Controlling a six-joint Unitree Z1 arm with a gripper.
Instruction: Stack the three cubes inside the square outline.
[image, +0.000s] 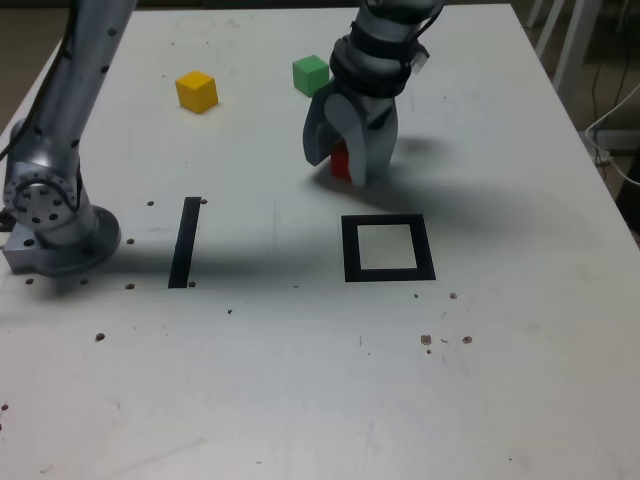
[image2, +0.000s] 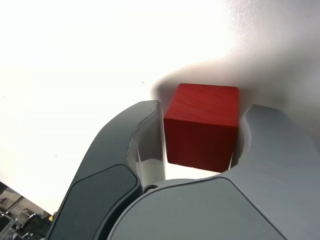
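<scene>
The hand (image: 348, 165) stands on the desk (image: 520, 380) just behind the square outline (image: 388, 248), its jaws flanking the red cube (image2: 202, 125), seemingly clamped on opposite flat sides; it looks light, rigid, easily gripped.

Bare table (image: 500, 150) between red cube (image: 341, 163) and square outline (image: 388, 249); green cube (image: 310, 74) close behind.

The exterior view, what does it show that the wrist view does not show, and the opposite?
Only the exterior view shows the yellow cube, the green cube, the square outline, still empty, and the black strip. Only the wrist view shows how closely the fingers flank the cube's sides. Both show the red cube between the jaws of the gripper on the table.
</scene>
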